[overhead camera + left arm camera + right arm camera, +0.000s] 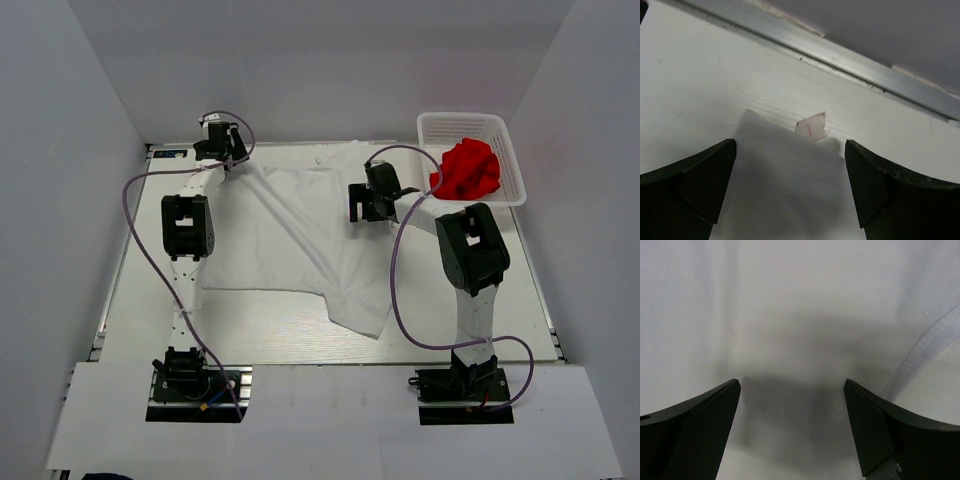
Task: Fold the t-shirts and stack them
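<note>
Starting with the view from above, my spotter asks: "What lies where?"

Me: "The white t-shirt (290, 235) is spread out, rumpled, across the middle of the table (130, 300). The red t-shirt (468, 170) sits bunched in the white mesh basket (470, 122) at the far right. My left gripper (222, 148) is at the white shirt's far left corner, and my right gripper (368, 210) is over its right half, near the basket."

Spotter: "And your left wrist?"

Me: "My fingers (695, 185) stand wide apart with nothing pinched. The white corner lies flat on the table between them. A small pale tab (811, 125) with a red mark pokes out at its far edge, short of the metal rail (840, 55)."

Spotter: "Right wrist?"

Me: "Wide open as well, and empty, over plain white cloth. A stitched hem (920, 355) curves away on the right. I cannot tell whether my tips touch the fabric."

Spotter: "How will it handle?"

Me: "I judge it light, thin and limp. It should sag and trail, and it won't keep a crease by itself. On this smooth table it may slide instead of lifting. I'd pinch low at the corner and along the hem, where the cloth is doubled, and carry both ends together."
</note>
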